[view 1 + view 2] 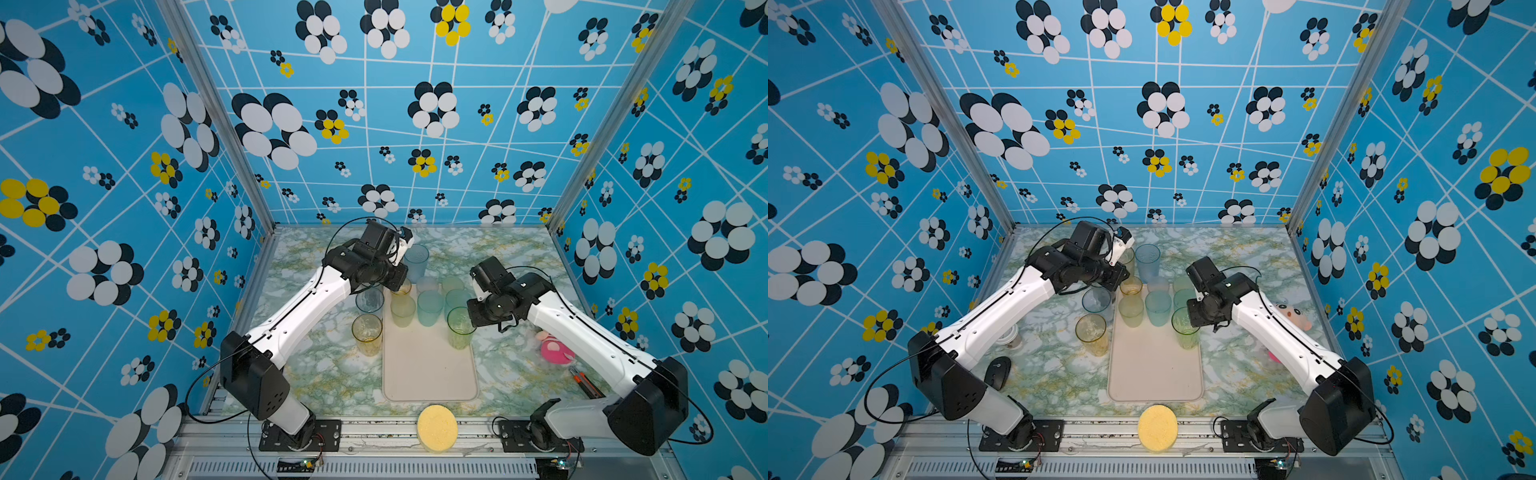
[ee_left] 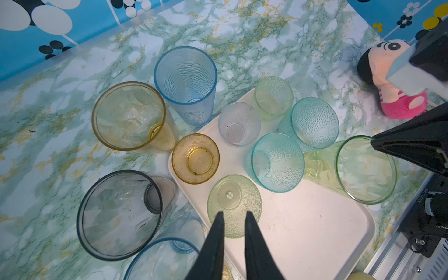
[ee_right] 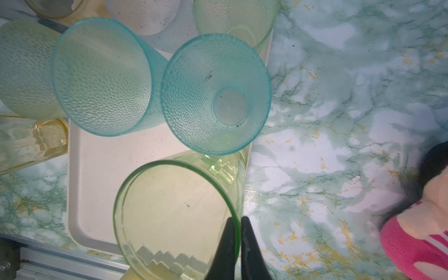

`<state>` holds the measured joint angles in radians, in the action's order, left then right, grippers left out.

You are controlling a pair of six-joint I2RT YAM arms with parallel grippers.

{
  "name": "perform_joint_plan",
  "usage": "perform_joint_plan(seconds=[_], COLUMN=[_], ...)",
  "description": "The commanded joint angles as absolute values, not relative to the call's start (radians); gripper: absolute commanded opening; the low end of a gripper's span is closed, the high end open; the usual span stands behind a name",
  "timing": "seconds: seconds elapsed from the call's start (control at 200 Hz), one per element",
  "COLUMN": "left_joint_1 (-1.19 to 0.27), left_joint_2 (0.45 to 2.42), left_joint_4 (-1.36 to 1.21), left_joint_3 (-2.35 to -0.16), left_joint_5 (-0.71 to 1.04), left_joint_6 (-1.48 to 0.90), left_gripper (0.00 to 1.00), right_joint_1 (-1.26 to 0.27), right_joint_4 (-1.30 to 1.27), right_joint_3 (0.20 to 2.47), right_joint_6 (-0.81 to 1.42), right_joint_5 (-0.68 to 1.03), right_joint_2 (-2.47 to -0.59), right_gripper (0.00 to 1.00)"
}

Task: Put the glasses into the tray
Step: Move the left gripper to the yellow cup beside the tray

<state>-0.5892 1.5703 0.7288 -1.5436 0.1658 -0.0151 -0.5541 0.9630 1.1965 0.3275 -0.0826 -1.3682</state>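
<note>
Most of the tray (image 1: 430, 374) is bare; the glasses (image 1: 430, 305) bunch at one end to save room, I guess. The right claw (image 3: 237, 219) pinches the tall green glass (image 3: 169, 206) by its rim, wall between the jaws, and the left claw (image 2: 234, 213) hangs slightly open, empty, just above the small yellow-green glass (image 2: 232, 194).

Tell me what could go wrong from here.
1. The right pincer holds the tall green glass by its rim alone, so it may slip or swing.
2. That glass is at the tray edge and could tip off.
3. The teal glass is close beside it and may get knocked.
</note>
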Motion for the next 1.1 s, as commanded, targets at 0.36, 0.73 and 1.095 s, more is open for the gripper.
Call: perform_joint_plan(seconds=[0.36, 0.73, 1.095], left_joint_1=[-0.577, -0.575, -0.574], left_joint_2=[1.540, 1.534, 1.523], left_joint_4=[0.756, 0.782, 0.811], left_joint_3=[-1.536, -1.543, -1.543], left_joint_5=[0.164, 0.143, 0.120], left_joint_6=[0.000, 0.005, 0.009], left_gripper=[0.19, 0.19, 0.20], right_joint_1=[-0.555, -0.551, -0.548], right_joint_4=[0.913, 0.917, 0.911], right_joint_3=[1.185, 1.181, 1.169], right_joint_6=[0.322, 0.322, 0.324], right_joint_5=[-0.074, -0.084, -0.090], right_joint_2=[-1.408, -1.377, -1.356], right_gripper=[0.09, 0.20, 0.28])
